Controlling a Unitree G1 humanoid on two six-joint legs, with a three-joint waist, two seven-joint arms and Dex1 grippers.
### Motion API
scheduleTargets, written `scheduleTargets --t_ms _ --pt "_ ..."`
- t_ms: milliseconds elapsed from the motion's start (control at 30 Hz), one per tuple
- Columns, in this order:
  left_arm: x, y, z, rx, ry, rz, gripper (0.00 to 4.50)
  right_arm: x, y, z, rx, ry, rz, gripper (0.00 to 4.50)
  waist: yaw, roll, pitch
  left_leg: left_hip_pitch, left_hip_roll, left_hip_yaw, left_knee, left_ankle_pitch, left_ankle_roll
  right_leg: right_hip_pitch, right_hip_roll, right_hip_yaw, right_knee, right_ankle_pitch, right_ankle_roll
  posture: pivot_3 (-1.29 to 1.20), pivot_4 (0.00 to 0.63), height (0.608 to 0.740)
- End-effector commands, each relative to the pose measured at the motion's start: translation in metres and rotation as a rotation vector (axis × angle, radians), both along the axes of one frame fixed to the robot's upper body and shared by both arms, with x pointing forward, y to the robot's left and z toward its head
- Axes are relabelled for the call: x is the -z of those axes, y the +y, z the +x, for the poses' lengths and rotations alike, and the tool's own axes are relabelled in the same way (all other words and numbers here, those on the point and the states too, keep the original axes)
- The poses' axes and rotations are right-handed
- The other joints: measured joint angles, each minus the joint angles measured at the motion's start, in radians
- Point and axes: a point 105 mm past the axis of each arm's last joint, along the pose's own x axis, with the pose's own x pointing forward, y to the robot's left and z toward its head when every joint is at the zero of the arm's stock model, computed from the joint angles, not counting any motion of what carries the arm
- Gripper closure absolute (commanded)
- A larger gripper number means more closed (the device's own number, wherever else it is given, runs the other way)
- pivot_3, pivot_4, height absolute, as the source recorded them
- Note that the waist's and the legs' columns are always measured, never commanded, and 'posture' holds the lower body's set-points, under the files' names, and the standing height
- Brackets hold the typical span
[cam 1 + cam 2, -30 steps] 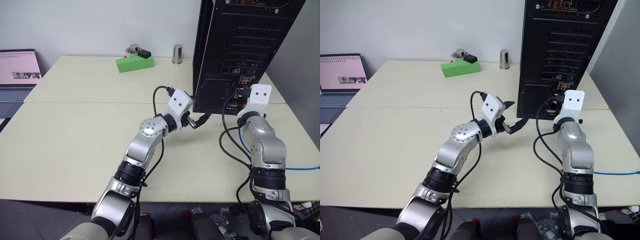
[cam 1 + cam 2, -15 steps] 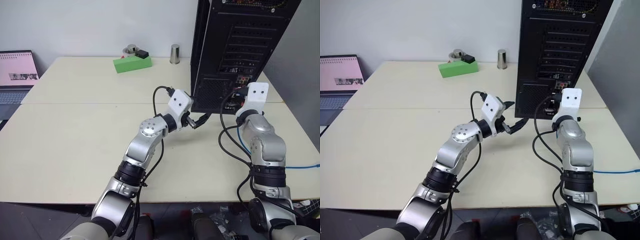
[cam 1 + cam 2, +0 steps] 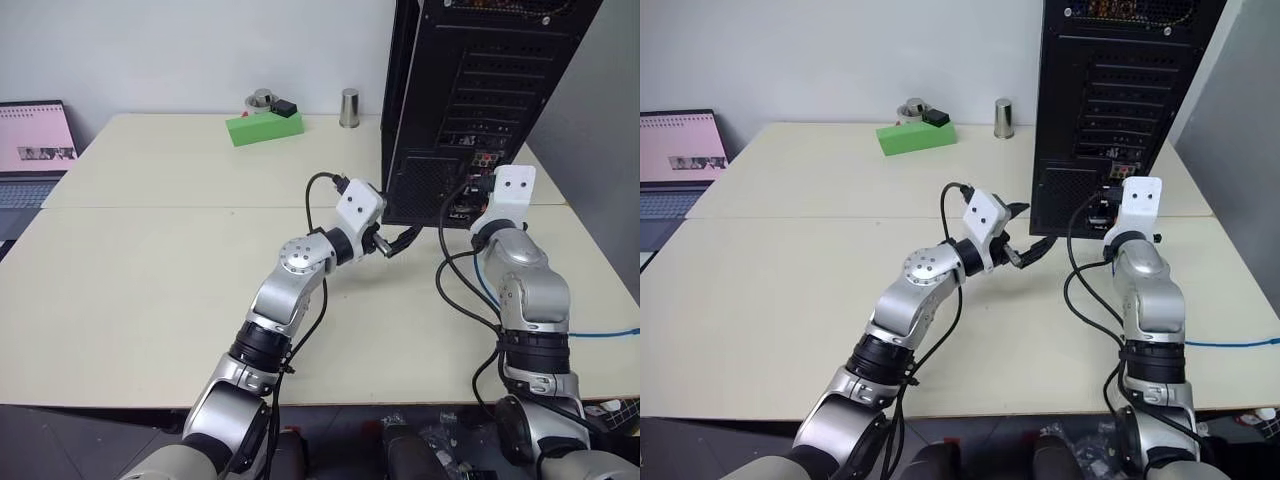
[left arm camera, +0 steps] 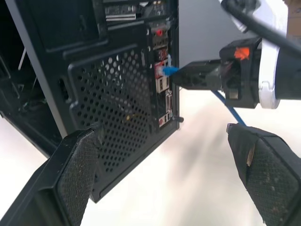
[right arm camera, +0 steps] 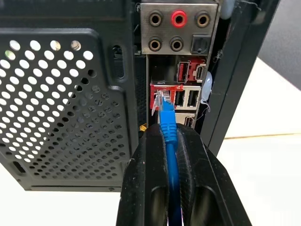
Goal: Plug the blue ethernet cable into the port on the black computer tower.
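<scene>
Clamped on the blue ethernet cable (image 5: 168, 141), right gripper (image 5: 165, 141) presents the clear plug at the port (image 5: 161, 100) of the black computer tower (image 3: 470, 90). Left gripper (image 4: 160, 169) gapes idle. Risk: slight misalignment jams the plug against the socket edge.
</scene>
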Motion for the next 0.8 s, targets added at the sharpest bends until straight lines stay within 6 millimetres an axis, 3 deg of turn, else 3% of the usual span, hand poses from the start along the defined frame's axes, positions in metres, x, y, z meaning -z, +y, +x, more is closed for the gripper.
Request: scheduleTargets --t_ms 33,300,800 --pt "-0.018 -0.001 -0.002 0.008 -0.061 -0.032 0.05 -0.022 0.004 0.0 0.003 -0.061 0.093 4.5 0.0 0.0 0.0 0.0 0.0 0.0 0.0 0.0 0.0 0.0 0.0 0.0 0.0 0.0 0.0 0.0 0.15 0.74" --pt "-0.02 -0.001 -0.001 0.007 -0.06 -0.036 0.05 -0.029 0.008 0.002 0.016 -0.057 0.182 4.5 0.0 0.0 0.0 0.0 0.0 0.0 0.0 0.0 0.0 0.0 0.0 0.0 0.0 0.0 0.0 0.0 0.15 0.74" --pt "-0.025 -0.002 -0.003 0.025 -0.059 -0.065 0.05 -0.033 0.013 0.013 0.004 -0.067 0.157 4.5 -0.005 0.0 0.0 0.0 0.0 0.001 0.0 0.0 0.0 -0.001 0.0 0.001 0.0 0.0 0.0 0.0 0.15 0.74"
